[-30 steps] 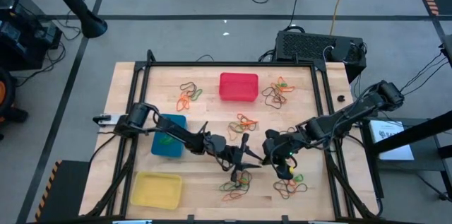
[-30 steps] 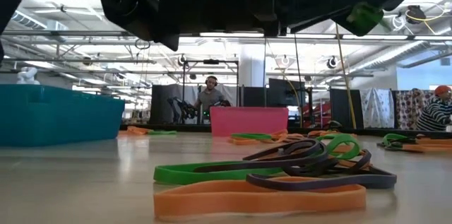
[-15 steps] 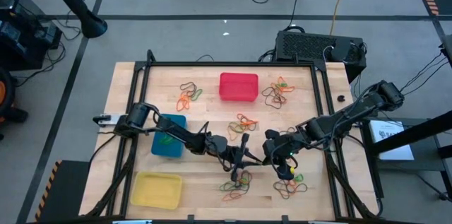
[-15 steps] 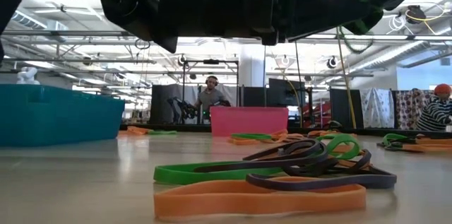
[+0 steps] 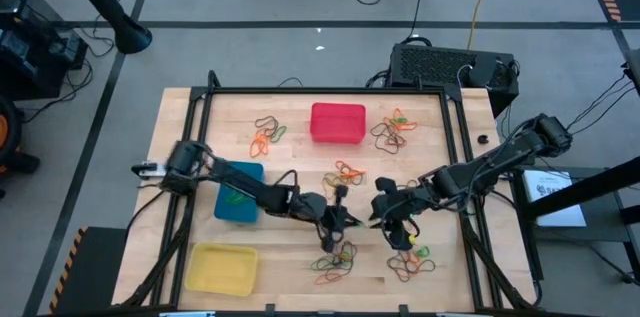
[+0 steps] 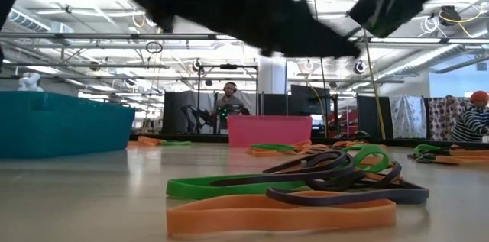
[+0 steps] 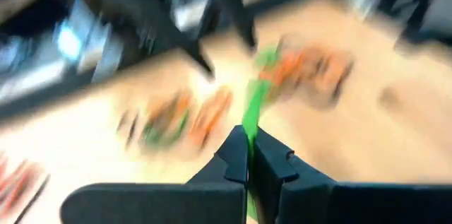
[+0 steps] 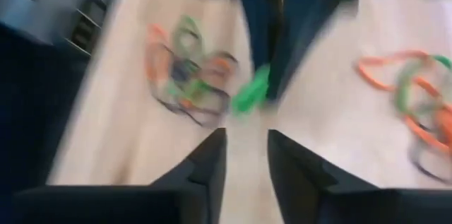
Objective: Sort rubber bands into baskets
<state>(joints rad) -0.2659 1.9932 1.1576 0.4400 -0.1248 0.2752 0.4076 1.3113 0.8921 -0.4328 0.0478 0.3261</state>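
Pinched shut, our left gripper (image 7: 248, 155) holds a green rubber band (image 7: 253, 107) above the table's (image 5: 300, 172) middle. It looks light and stretchy; we'd grip one strand. Our right gripper (image 8: 245, 155) hovers nearby, parted and empty.

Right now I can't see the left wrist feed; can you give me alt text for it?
The left tool is shut on a green rubber band that stretches up from its tips. Beyond it, blurred orange and green rubber bands lie on the wooden table.

Rubber bands (image 5: 335, 262) scattered; red basket (image 5: 337, 122), blue basket (image 5: 238, 203), yellow basket (image 5: 222, 267) apart.
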